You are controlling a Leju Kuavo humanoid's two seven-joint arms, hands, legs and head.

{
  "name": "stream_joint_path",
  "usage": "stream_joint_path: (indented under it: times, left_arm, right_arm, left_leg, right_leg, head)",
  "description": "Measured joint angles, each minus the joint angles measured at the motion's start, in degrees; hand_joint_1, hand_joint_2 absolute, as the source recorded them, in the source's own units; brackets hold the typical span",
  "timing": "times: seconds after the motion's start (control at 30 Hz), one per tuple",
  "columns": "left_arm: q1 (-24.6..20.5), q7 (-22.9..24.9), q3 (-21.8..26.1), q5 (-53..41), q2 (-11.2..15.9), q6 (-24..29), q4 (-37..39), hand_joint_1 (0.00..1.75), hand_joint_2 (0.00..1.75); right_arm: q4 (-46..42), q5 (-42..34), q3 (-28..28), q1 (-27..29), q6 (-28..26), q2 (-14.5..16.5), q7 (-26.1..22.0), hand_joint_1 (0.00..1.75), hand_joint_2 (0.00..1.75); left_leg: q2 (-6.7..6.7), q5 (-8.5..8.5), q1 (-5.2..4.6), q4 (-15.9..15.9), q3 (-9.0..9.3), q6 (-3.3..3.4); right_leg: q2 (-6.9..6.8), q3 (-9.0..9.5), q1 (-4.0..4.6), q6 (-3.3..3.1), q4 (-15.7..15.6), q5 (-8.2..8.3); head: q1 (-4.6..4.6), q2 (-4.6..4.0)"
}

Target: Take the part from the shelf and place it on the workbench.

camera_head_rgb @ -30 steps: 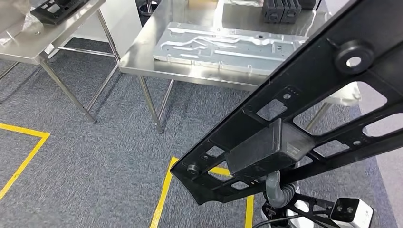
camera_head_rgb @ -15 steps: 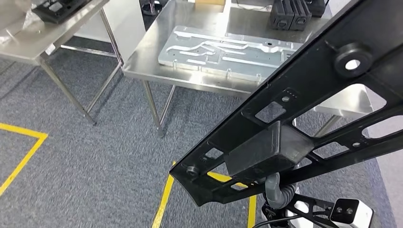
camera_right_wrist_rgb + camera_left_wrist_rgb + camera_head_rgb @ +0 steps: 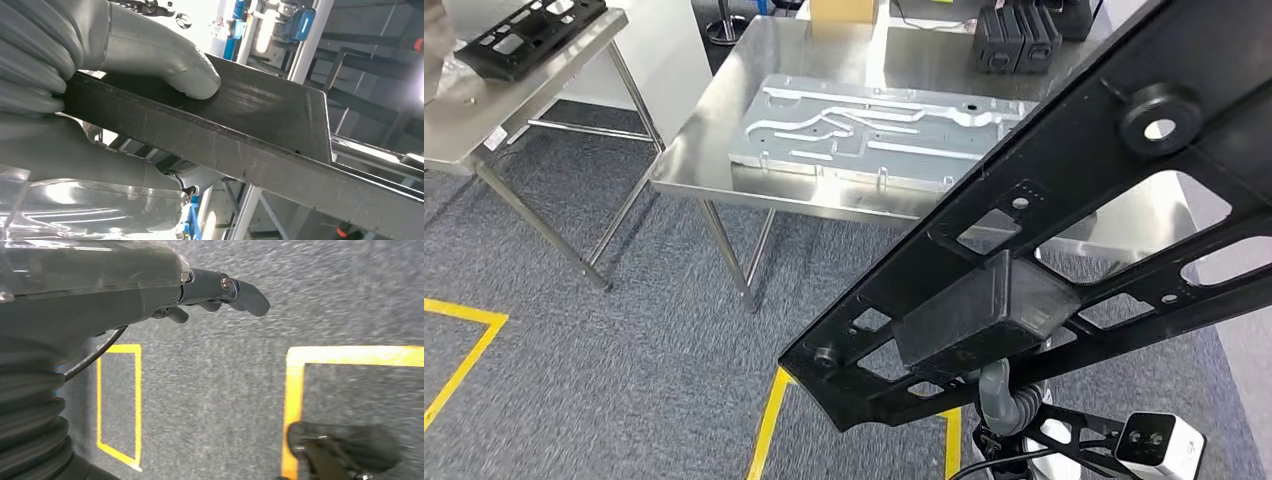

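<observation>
Part: a long black frame part point(image 3: 1064, 230) with cut-out windows and a boxy block on its underside is slanting across the head view from low centre up to the upper right, hanging in the air above the carpet point(image 3: 624, 350) and overlapping the near corner of the workbench in the picture – it is not resting on anything.
Right hand: the right hand point(image 3: 75, 95) is gripping the part point(image 3: 240, 130); in the right wrist view the grey thumb is pressing on the flat face while the rest of the hand is wrapping underneath the edge.
Left hand: the left hand point(image 3: 220, 290) is hanging above the grey carpet with nothing in it, its dark fingers point(image 3: 247, 295) reaching out past the palm cover.
Workbench: the steel workbench point(image 3: 724, 150) is standing ahead, carrying a large silver plate point(image 3: 874, 130) with raised channels, and two black blocks point(image 3: 1014, 40) at its far edge.
Second table: a smaller steel table point(image 3: 484, 110) is standing to the left – a black frame point(image 3: 529, 30) is lying on it.
Floor: yellow tape lines point(image 3: 769, 430) are running over the carpet.
</observation>
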Motion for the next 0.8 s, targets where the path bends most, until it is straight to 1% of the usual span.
stream_joint_path:
  times: [0.03, 0.07, 0.1, 0.13, 0.17, 0.2, 0.23, 0.3, 0.33, 0.37, 0.4, 0.43, 0.47, 0.5, 0.53, 0.57, 0.6, 0.67, 0.7, 0.73, 0.77, 0.8]
  left_arm:
    - [0.00, 0.00, 0.01, 0.02, 0.00, 0.01, 0.01, 0.00, 1.75]
    - [0.00, 0.03, 0.01, 0.05, 0.00, 0.01, 0.01, 0.00, 1.75]
    - [-0.05, 0.05, 0.00, 0.08, -0.01, 0.02, 0.00, 0.00, 1.75]
    - [-0.06, 0.08, 0.00, 0.11, -0.02, 0.02, 0.00, 0.00, 1.75]
    - [-0.05, 0.10, 0.00, 0.13, -0.03, 0.02, 0.00, 0.00, 1.75]
    - [-0.07, 0.11, 0.01, 0.17, -0.03, 0.02, 0.00, 0.00, 1.75]
    - [-0.09, 0.11, 0.02, 0.22, -0.04, 0.03, 0.00, 0.00, 1.75]
    - [-0.13, 0.11, 0.03, 0.37, -0.01, 0.09, -0.01, 0.00, 1.75]
    - [-0.11, 0.10, 0.03, 0.44, -0.01, 0.13, 0.00, 0.00, 1.75]
    - [-0.08, 0.09, 0.03, 0.50, 0.00, 0.16, 0.00, 0.00, 1.75]
    - [-0.04, 0.07, 0.04, 0.54, -0.01, 0.17, 0.00, 0.00, 1.75]
    - [-0.02, 0.05, 0.04, 0.56, -0.03, 0.17, 0.01, 0.00, 1.75]
    - [0.02, 0.04, 0.05, 0.58, -0.07, 0.17, 0.01, 0.00, 1.75]
    - [0.02, 0.02, 0.06, 0.60, -0.10, 0.17, 0.02, 0.00, 1.75]
    - [-0.05, 0.00, 0.06, 0.62, -0.13, 0.17, 0.02, 0.00, 1.75]
    - [-0.10, -0.01, 0.07, 0.64, -0.14, 0.17, 0.02, 0.00, 1.75]
    - [-0.21, -0.02, 0.07, 0.64, -0.14, 0.18, 0.02, 0.00, 1.75]
    - [-0.34, -0.03, 0.07, 0.65, -0.11, 0.17, 0.01, 0.00, 1.75]
    - [-0.42, -0.03, 0.07, 0.65, -0.10, 0.17, 0.01, 0.00, 1.75]
    - [-0.50, -0.03, 0.06, 0.65, -0.09, 0.17, 0.01, 0.00, 1.75]
    - [-0.55, -0.04, 0.06, 0.64, -0.09, 0.17, 0.02, 0.00, 1.75]
    - [-0.53, -0.04, 0.05, 0.63, -0.10, 0.17, 0.02, 0.00, 1.75]
  right_arm:
    - [0.00, 0.03, 0.02, -0.07, -0.04, 0.00, 0.05, 1.75, 1.75]
    - [0.01, 0.06, 0.07, -0.13, -0.08, 0.00, 0.10, 1.75, 1.75]
    - [-0.01, 0.07, 0.11, -0.19, -0.09, 0.00, 0.11, 1.75, 1.75]
    - [-0.04, 0.05, 0.15, -0.29, -0.10, 0.00, 0.12, 1.75, 1.75]
    - [-0.05, 0.03, 0.21, -0.39, -0.09, 0.00, 0.12, 1.75, 1.75]
    - [-0.06, 0.01, 0.23, -0.50, -0.08, -0.01, 0.10, 1.75, 1.75]
    - [-0.06, 0.00, 0.26, -0.58, -0.06, -0.01, 0.10, 1.75, 1.75]
    - [-0.02, -0.03, 0.29, -0.63, -0.01, -0.02, 0.09, 1.75, 1.75]
    - [0.04, -0.06, 0.31, -0.62, 0.03, -0.03, 0.09, 1.75, 1.75]
    - [0.09, -0.09, 0.32, -0.62, 0.06, -0.03, 0.08, 1.75, 1.75]
    - [0.13, -0.13, 0.33, -0.63, 0.09, -0.04, 0.07, 1.75, 1.75]
    - [0.15, -0.15, 0.34, -0.64, 0.12, -0.04, 0.06, 1.75, 1.75]
    - [0.16, -0.16, 0.35, -0.66, 0.13, -0.04, 0.05, 1.75, 1.75]
    - [0.21, -0.17, 0.36, -0.71, 0.13, -0.05, 0.05, 1.75, 1.75]
    - [0.26, -0.17, 0.37, -0.76, 0.13, -0.04, 0.05, 1.75, 1.75]
    - [0.30, -0.18, 0.39, -0.81, 0.13, -0.04, 0.05, 1.75, 1.75]
    - [0.33, -0.19, 0.42, -0.87, 0.13, -0.03, 0.06, 1.75, 1.75]
    - [0.31, -0.19, 0.45, -1.00, 0.12, 0.01, 0.07, 1.75, 1.75]
    - [0.30, -0.19, 0.48, -1.12, 0.10, 0.03, 0.07, 1.75, 1.75]
    - [0.29, -0.19, 0.53, -1.24, 0.10, 0.07, 0.08, 1.75, 1.75]
    - [0.29, -0.15, 0.59, -1.33, 0.09, 0.10, 0.14, 1.75, 1.75]
    - [0.30, -0.10, 0.65, -1.38, 0.07, 0.13, 0.22, 1.75, 1.75]
  left_leg:
    - [0.02, 2.20, -0.16, -1.87, 0.20, 0.33]
    - [0.01, 3.20, -0.28, -2.72, 0.20, 0.67]
    - [-0.04, 2.90, -0.33, -2.88, 0.43, 0.99]
    - [-0.10, 3.01, -0.24, -3.20, 0.88, 1.32]
    - [-0.14, 2.84, -0.12, -3.56, 1.44, 1.64]
    - [-0.18, 2.63, -0.03, -3.84, 2.08, 1.95]
    - [-0.19, 2.31, 0.04, -4.08, 2.67, 2.18]
    - [-0.21, 1.45, 0.04, -4.20, 3.61, 2.42]
    - [-0.24, 0.94, 0.04, -4.19, 4.15, 2.40]
    - [-0.29, 0.40, 0.05, -4.19, 4.82, 2.35]
    - [-0.34, -0.19, 0.05, -4.19, 5.64, 2.27]
    - [-0.38, -0.84, 0.06, -4.19, 6.56, 2.14]
    - [-0.42, -1.49, 0.06, -4.21, 7.37, 1.94]
    - [-0.50, -2.09, 0.03, -4.20, 8.05, 1.65]
    - [-0.54, -2.62, -0.01, -4.25, 8.47, 1.28]
    - [-0.56, -2.93, -0.03, -4.20, 8.82, 0.87]
    - [-0.56, -3.08, -0.06, -4.18, 9.16, 0.45]
    - [-0.40, -3.32, 0.02, -3.37, 9.38, -0.20]
    - [-0.32, -3.57, 0.06, -1.80, 8.72, -0.47]
    - [-0.25, -4.21, 0.12, 0.98, 7.25, -0.71]
    - [-0.21, -5.27, 0.16, 4.70, 5.13, -0.93]
    - [-0.19, -6.77, 0.17, 8.53, 2.59, -1.14]
  right_leg:
    - [0.04, 0.20, 0.04, 0.32, -0.06, -0.45]
    - [0.11, 0.31, 0.08, 0.67, -0.01, -0.66]
    - [0.15, 0.41, 0.10, 0.99, -0.05, -0.68]
    - [0.10, 0.39, 0.09, 1.27, 0.40, -0.61]
    - [0.02, -0.02, 0.06, 1.51, 1.72, -0.43]
    - [-0.07, -1.18, -0.01, 1.74, 3.94, -0.63]
    - [-0.15, -3.13, -0.13, 1.99, 7.14, -1.38]
    - [-0.22, -7.95, -0.37, 2.48, 13.72, -4.35]
    - [-0.24, -9.88, -0.50, 2.68, 15.62, -5.59]
    - [-0.26, -10.98, -0.60, 2.81, 15.84, -5.76]
    - [-0.28, -11.16, -0.68, 2.84, 14.25, -4.56]
    - [-0.32, -10.55, -0.71, 2.77, 11.08, -2.07]
    - [-0.39, -9.67, -0.70, 2.60, 7.24, 1.32]
    - [-0.46, -8.87, -0.55, 2.33, 4.08, 3.75]
    - [-0.47, -8.32, -0.37, 1.98, 2.05, 5.40]
    - [-0.41, -8.11, -0.21, 1.58, 1.16, 6.05]
    - [-0.32, -7.88, -0.06, 1.14, 1.06, 5.60]
    - [-0.18, -6.83, -0.20, 0.30, 0.53, 5.47]
    - [-0.22, -6.18, -0.27, -0.09, 0.28, 5.26]
    - [-0.27, -5.55, -0.33, -0.39, 0.07, 5.03]
    - [-0.33, -5.07, -0.27, -0.62, -0.02, 4.67]
    - [-0.34, -4.67, -0.21, -0.79, -0.04, 4.26]
  head:
    - [0.04, 0.00]
    - [0.07, 0.00]
    - [0.11, 0.01]
    - [0.12, 0.01]
    - [0.17, 0.01]
    - [0.25, 0.01]
    - [0.27, 0.01]
    - [0.33, 0.01]
    - [0.32, 0.01]
    - [0.33, 0.00]
    - [0.33, 0.00]
    - [0.35, 0.00]
    - [0.38, 0.00]
    - [0.35, 0.00]
    - [0.31, 0.00]
    - [0.28, 0.00]
    - [0.22, 0.00]
    - [0.22, 0.01]
    - [0.12, 0.01]
    - [0.03, 0.01]
    - [-0.07, 0.01]
    - [-0.17, 0.01]
